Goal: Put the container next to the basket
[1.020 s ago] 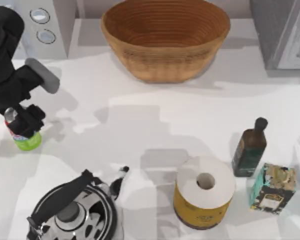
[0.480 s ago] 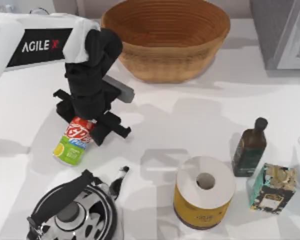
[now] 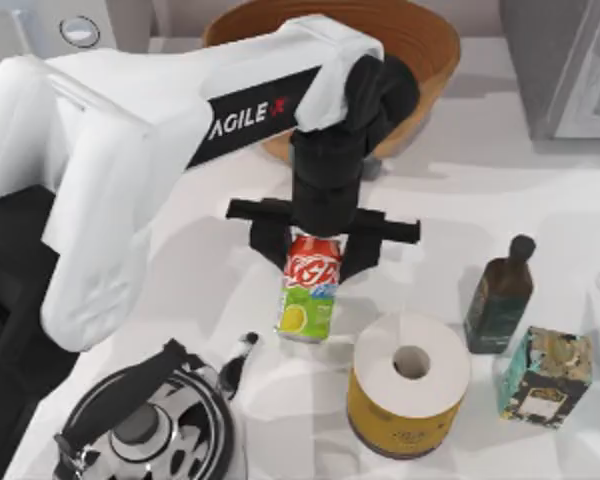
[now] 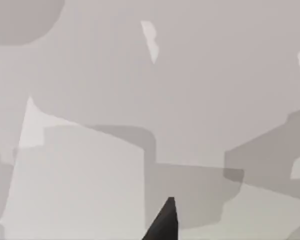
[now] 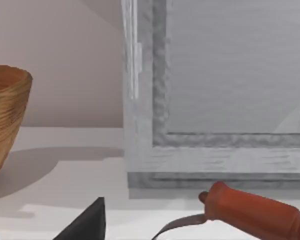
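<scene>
**Mid-carry: can in hand, basket not reached yet**

My left claw [image 3: 318, 250] is clamped on the container [image 3: 308, 287], hanging tilted above the bench [image 3: 540, 200], just beside the yellow roll [image 3: 408, 385] and in front of the basket [image 3: 420, 45]. Carry step, I reckon. Next: swing toward open bench beside the basket, level the can, lower, release (watch the rim). Right arm parked near a cabinet [image 5: 215, 100]; can't tell its claw's state.
</scene>
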You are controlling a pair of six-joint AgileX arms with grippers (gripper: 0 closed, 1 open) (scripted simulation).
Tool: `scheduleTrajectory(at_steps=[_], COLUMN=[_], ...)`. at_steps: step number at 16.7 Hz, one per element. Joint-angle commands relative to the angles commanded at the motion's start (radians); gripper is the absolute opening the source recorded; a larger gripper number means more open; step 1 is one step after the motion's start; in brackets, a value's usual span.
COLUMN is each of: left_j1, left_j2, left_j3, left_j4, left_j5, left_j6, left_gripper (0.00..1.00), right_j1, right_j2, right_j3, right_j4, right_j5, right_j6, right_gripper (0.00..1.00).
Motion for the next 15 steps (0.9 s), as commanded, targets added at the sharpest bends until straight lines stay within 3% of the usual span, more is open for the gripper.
scheduleTrajectory(at_steps=[3, 6, 15], left_j1=[-0.019, -0.012, -0.023], left_j2=[0.014, 0.012, -0.001], left_j3=[0.146, 0.215, 0.184], left_j4=[-0.09, -0.135, -0.124], left_j5=[-0.013, -0.024, -0.024], left_j6=[-0.137, -0.183, -0.185], left_gripper=[0.0, 0.0, 0.0], right_j1=[0.0, 0.0, 0.0], right_j2=[0.0, 0.0, 0.0], right_j3=[0.0, 0.0, 0.0], right_j4=[0.0, 0.0, 0.0], right_j5=[0.0, 0.0, 0.0], right_j6=[0.0, 0.0, 0.0], right_gripper=[1.0, 1.0, 1.0])
